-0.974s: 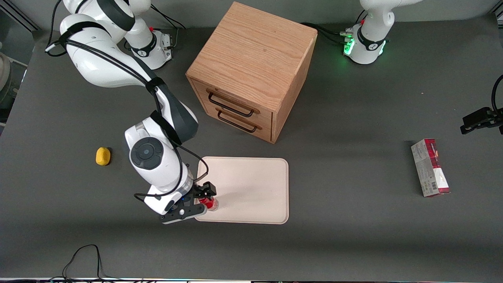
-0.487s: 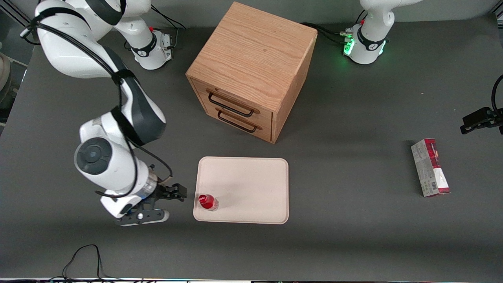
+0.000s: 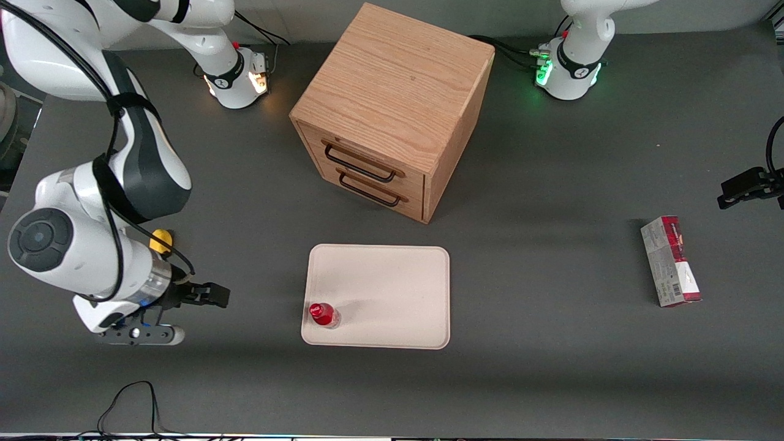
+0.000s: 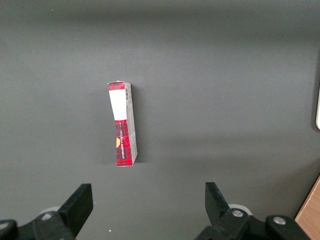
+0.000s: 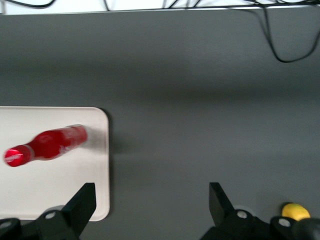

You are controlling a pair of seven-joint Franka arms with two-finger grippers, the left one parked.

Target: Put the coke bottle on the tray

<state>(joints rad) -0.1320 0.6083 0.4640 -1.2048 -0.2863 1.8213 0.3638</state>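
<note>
Risk, tipping: the coke bottle stands upright on the tray, close inside the corner nearest the front camera at the working arm's end. It is tall and narrow, so I judge a knock to the tray or tabletop could topple it over the low rim.
Risk, arm sweep: any return pass of the arm low over that corner could clip the red cap. With the claw well off to the side, this looks unlikely.
Risk, placement margin: the red base sits near the rim, so a small slide would put it off the tray.
Claw state: the claw has its fingers spread wide in the right wrist view, with nothing between them.
Claw position: above bare tabletop toward the working arm's end, near the yellow lump.
Bottle vs claw: well apart, not touching; the bottle lies toward the parked arm's end from the claw, with tray edge and bare tabletop between.
Task status: bottle on tray, placement looks done.
Bystanders: the wooden drawer cabinet and the red-and-grey carton are clear of the bottle.
</note>
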